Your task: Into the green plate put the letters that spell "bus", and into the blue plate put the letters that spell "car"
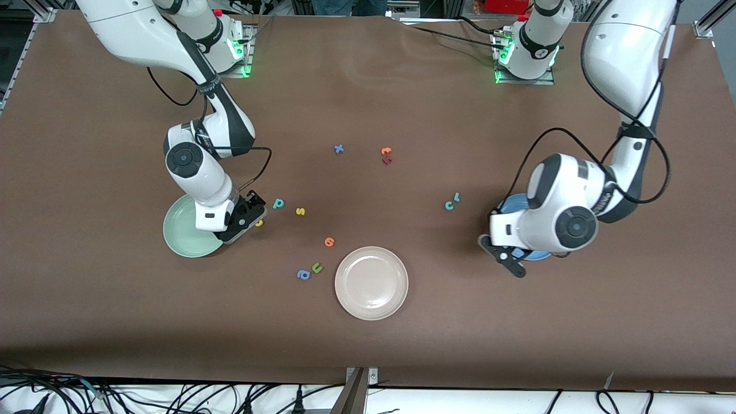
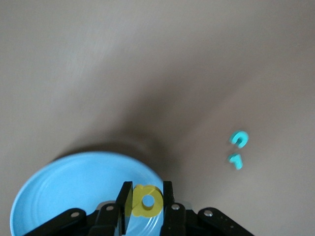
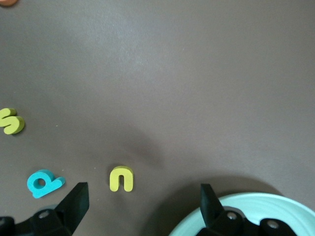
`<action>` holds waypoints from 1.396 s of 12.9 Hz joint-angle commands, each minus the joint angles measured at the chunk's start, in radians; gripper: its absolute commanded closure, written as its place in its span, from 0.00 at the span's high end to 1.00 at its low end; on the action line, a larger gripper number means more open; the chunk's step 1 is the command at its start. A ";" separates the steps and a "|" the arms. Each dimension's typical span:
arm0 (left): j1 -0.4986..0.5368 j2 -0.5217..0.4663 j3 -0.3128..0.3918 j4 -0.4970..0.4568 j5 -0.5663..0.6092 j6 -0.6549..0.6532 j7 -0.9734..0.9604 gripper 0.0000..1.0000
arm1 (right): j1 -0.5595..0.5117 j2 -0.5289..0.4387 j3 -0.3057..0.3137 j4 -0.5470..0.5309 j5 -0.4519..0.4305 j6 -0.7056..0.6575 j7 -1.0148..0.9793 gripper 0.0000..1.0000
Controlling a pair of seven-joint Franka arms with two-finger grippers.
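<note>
My left gripper (image 1: 506, 257) (image 2: 147, 187) is shut on the yellow a (image 2: 147, 201) and hangs over the rim of the blue plate (image 1: 513, 203) (image 2: 69, 191). The teal c (image 1: 449, 205) (image 2: 239, 139) and teal r (image 1: 456, 196) (image 2: 236, 160) lie on the table beside that plate. My right gripper (image 1: 248, 214) (image 3: 142, 196) stands open, low over the table at the green plate's (image 1: 181, 233) (image 3: 261, 214) edge, with the yellow u (image 1: 259, 223) (image 3: 121, 178) just off its fingertips. Close by lie the teal p (image 1: 278, 203) (image 3: 44, 183) and yellow s (image 1: 300, 211) (image 3: 11, 121).
A beige-pink plate (image 1: 371, 282) sits mid-table, nearest the front camera. Beside it lie an olive u (image 1: 317, 267), a blue a (image 1: 303, 275) and an orange letter (image 1: 329, 241). A blue x (image 1: 339, 149) and two orange-red letters (image 1: 386, 155) lie toward the bases.
</note>
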 commanded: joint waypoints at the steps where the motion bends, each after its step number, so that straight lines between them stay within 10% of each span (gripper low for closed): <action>1: 0.025 -0.014 -0.007 -0.098 0.014 0.018 0.007 0.08 | -0.007 0.035 0.009 -0.013 0.020 0.070 0.009 0.98; 3: 0.046 -0.013 -0.007 -0.147 0.014 0.076 0.007 0.25 | -0.007 0.062 0.010 -0.020 0.021 0.122 0.009 0.98; 5: 0.058 -0.011 -0.007 -0.160 0.014 0.096 0.018 1.00 | -0.007 0.072 0.012 -0.022 0.023 0.133 0.013 0.93; 15: -0.060 -0.025 -0.099 -0.164 0.013 0.140 -0.371 1.00 | -0.009 0.067 0.035 -0.066 0.025 0.132 0.119 0.93; 18: -0.126 -0.025 -0.096 -0.238 0.045 0.235 -0.476 1.00 | -0.009 0.064 0.030 -0.076 0.023 0.132 0.118 0.79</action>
